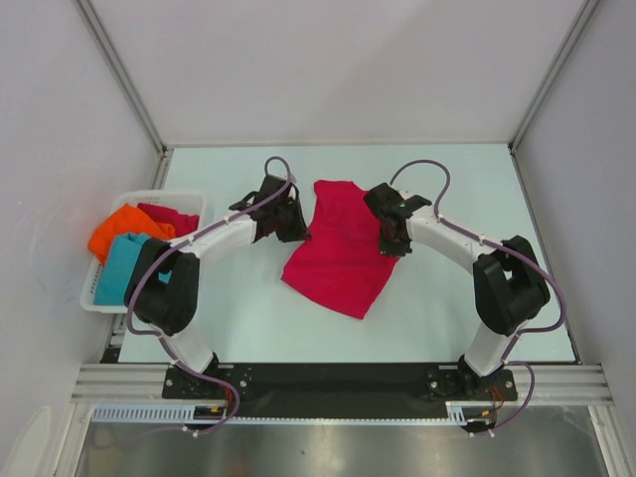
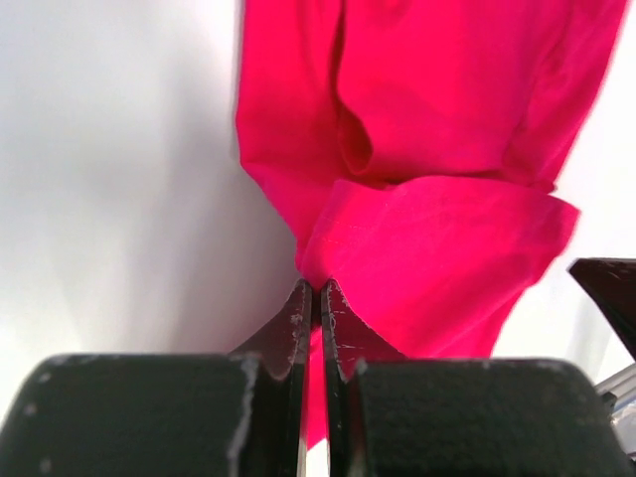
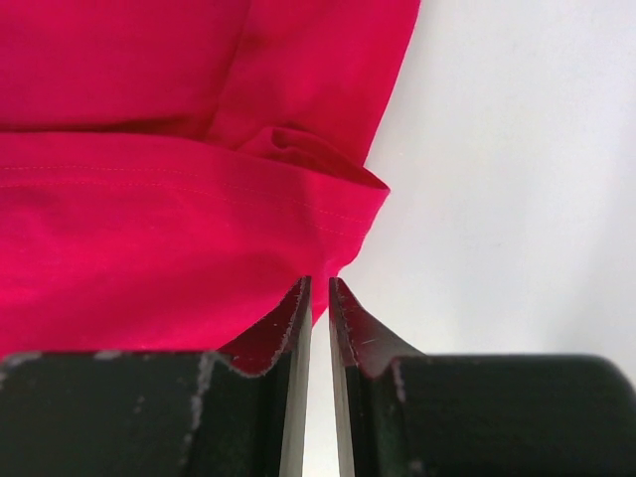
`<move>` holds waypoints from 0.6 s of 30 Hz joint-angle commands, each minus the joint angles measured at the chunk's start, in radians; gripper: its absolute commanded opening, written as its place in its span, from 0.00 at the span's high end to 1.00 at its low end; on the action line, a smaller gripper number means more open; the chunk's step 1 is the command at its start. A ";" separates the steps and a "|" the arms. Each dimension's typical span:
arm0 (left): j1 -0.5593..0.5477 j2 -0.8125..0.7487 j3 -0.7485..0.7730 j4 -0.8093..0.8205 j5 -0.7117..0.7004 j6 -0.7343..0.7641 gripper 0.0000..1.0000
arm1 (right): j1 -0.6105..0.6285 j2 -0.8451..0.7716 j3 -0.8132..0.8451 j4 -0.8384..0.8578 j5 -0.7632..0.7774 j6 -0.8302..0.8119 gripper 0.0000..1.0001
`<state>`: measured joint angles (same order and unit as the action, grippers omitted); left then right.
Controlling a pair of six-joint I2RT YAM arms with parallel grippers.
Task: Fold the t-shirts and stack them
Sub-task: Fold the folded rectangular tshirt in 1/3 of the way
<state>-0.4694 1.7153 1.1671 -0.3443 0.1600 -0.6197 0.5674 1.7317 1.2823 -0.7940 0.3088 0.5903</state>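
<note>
Pinching a fold of the crimson t-shirt (image 2: 437, 248), your left end effector (image 2: 316, 288) has its fingers (image 2: 343, 333) pressed together, and red cloth shows in the narrow line between them. In the left wrist view the cloth bunches up into a soft hump just beyond the tips, with bare white table (image 2: 119, 179) to its left.

Your right end effector (image 3: 318, 283) is closed down to a thin slit, and the corner of the shirt's stitched hem lies just beyond its tips. So it is only hovering over the cloth at its very edge. In the right wrist view the shirt fills the left side and the table the right.

From the top view you can see the left end effector (image 1: 283, 219) at the shirt's left edge and the right end effector (image 1: 390, 234) at its right edge. The garment lies between them. The crimson t-shirt (image 1: 338, 253) lies about midway between the left and right edges of the table (image 1: 447, 318), narrower toward the far edge and wider toward the near edge. It is slightly skewed, with its near hem slanting.

Well apart from it, at the left edge of the table, sits the white basket (image 1: 149, 196). It holds the orange t-shirt (image 1: 124, 229), the teal t-shirt (image 1: 119, 263) nearer to you, and the second crimson t-shirt (image 1: 174, 216) on its far right side. All three are crumpled and touching one another.
</note>
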 commanded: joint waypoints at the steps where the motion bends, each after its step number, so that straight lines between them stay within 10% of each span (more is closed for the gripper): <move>1: -0.006 -0.097 -0.026 0.120 -0.002 0.002 0.94 | 0.003 0.002 0.012 0.021 0.018 -0.009 0.83; 13: -0.006 0.061 0.098 -0.008 0.016 0.003 0.92 | -0.009 0.034 0.031 0.032 0.012 -0.020 0.83; 18: -0.006 0.109 0.098 -0.058 0.009 0.005 0.70 | 0.002 0.016 0.026 0.022 0.004 -0.017 0.83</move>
<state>-0.4721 1.8133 1.2491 -0.3481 0.1642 -0.6167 0.5652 1.7618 1.2823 -0.7792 0.3065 0.5823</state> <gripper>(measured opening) 0.193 0.166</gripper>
